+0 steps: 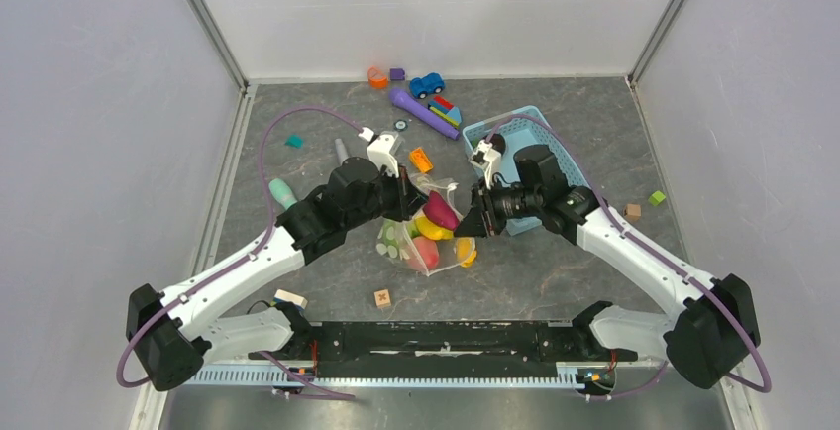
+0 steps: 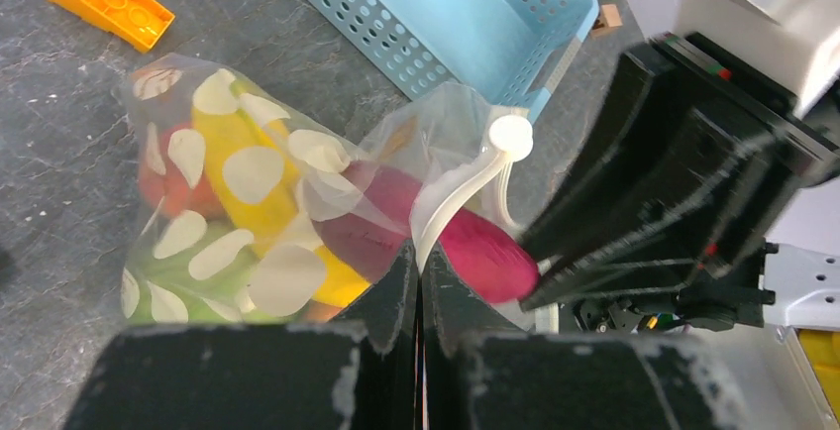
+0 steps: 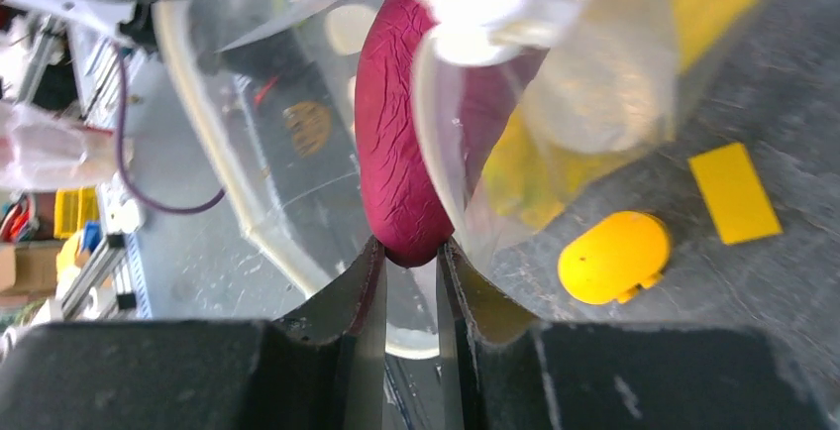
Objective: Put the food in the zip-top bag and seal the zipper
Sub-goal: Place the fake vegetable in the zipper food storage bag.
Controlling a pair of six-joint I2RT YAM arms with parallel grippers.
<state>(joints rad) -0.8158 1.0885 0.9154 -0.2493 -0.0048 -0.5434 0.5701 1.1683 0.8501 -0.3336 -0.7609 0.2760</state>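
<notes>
The zip-top bag [image 1: 416,242] is found at mid-table between the two arms, near the light blue basket [image 1: 535,138]. Yellow, red and green food is seen through its dotted film. The loading step is judged to be in hand. The left gripper [image 2: 418,262] is clamped tight on the zipper [image 2: 451,197], by which the mouth is held up. The right gripper [image 3: 406,252] is closed partway on the dark purple piece [image 3: 396,153], which is lodged in the mouth. Next, that piece would need to be pushed deeper and released before the zipper is pressed shut. A yellow rounded piece [image 3: 614,257] is seen on the table just outside the bag and may have to be loaded first.
</notes>
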